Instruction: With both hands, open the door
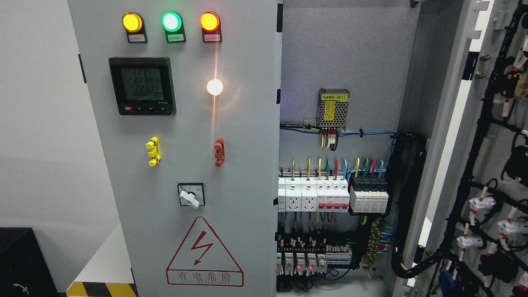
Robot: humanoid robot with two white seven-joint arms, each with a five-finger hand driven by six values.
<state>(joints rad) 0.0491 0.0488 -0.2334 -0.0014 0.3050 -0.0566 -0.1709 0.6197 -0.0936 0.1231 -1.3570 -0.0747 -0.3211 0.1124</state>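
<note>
We see the right door (pixel 474 165) already swung wide at the picture's right, the left door (pixel 181 165) shut (neither hand in view, so their state is unknown); next, we judge, the left door needs pulling

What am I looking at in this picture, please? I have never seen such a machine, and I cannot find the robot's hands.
The picture is taken from a camera on the robot's head, so you see what the robot sees. It faces a grey electrical cabinet. The left door is closed. It carries three lit lamps (yellow, green, red), a digital meter, a rotary switch and a red warning triangle. The right door is swung open, so you see its inner side with black cable bundles. Between them the inside shows: a power supply, a row of breakers and coloured wires. Neither hand is in the picture, so nothing is held.
</note>
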